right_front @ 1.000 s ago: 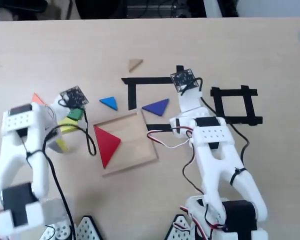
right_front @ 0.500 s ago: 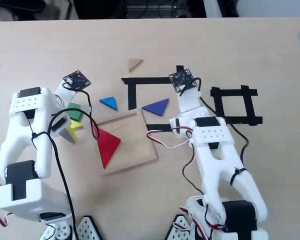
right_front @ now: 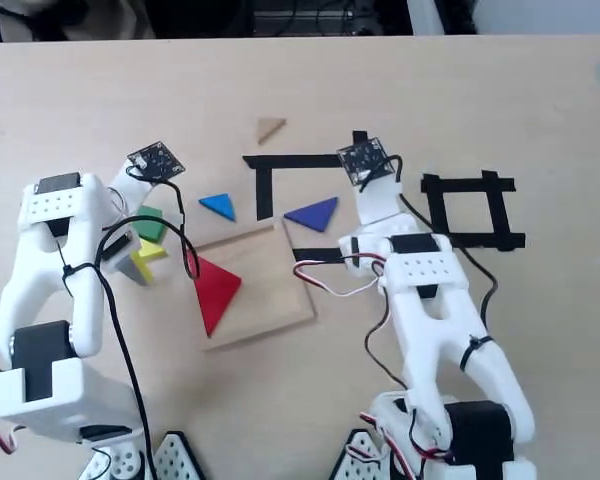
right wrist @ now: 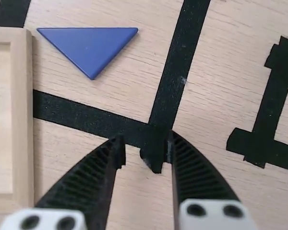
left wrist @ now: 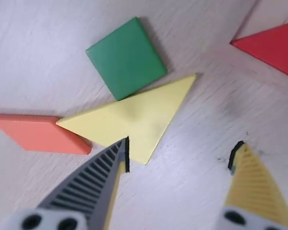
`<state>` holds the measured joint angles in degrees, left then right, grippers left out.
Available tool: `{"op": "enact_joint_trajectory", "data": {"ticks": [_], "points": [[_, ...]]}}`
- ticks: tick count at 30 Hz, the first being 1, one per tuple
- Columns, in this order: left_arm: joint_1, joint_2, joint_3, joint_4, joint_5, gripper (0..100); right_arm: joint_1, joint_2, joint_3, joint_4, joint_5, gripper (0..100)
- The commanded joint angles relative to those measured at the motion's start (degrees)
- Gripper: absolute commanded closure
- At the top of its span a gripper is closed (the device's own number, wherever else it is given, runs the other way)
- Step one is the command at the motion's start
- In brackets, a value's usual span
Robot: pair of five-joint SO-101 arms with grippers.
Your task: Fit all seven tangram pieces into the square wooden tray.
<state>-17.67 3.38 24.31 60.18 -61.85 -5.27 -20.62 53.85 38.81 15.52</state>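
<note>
**Workpiece.** The large yellow wooden triangle (left wrist: 134, 120) lies flat on the table outside the square wooden tray (right_front: 265, 332), to its left in the high view. A green wooden square (left wrist: 126, 57) stands with one corner against the triangle's long edge. An orange wooden parallelogram (left wrist: 36, 134) meets one of its sharp corners. The large red wooden triangle (right_front: 215, 285) lies at the left side of the tray.

**Left gripper.** The left gripper (left wrist: 182, 151) hangs over the table with its jaws spread wide and nothing between them. The grey fingertip (left wrist: 122, 151) sits over the near edge of the yellow triangle. The yellow fingertip (left wrist: 240, 158) sits over bare table beside it.

**Procedure (judged).**
1. Shift the gripper toward the triangle until the piece is centred between the jaws. As they stand, closing would probably only nudge the piece.
2. Lower until both tips reach table level, since the piece is thin and flat.
3. Close across two free edges, clear of the green and orange pieces, so that neither is dragged.
4. Lift level before carrying it to the tray.

**Surroundings.** The right gripper (right wrist: 144, 143) rests over a black tape line (right wrist: 175, 72), jaws narrowly parted and holding nothing. A dark blue wooden triangle (right wrist: 89, 43) lies near it, just beyond the tray corner.
</note>
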Motion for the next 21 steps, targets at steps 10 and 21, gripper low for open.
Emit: {"op": "enact_joint_trajectory", "data": {"ticks": [10,21], "points": [[-3.9,-0.4,-4.4,-6.9,19.7,66,-0.5,0.0,-1.1,-1.3,0.6,85.2],[-3.3,8.3,-5.6,-12.8,26.3,66,-0.6,0.0,-1.1,-1.2,0.6,85.2]]}}
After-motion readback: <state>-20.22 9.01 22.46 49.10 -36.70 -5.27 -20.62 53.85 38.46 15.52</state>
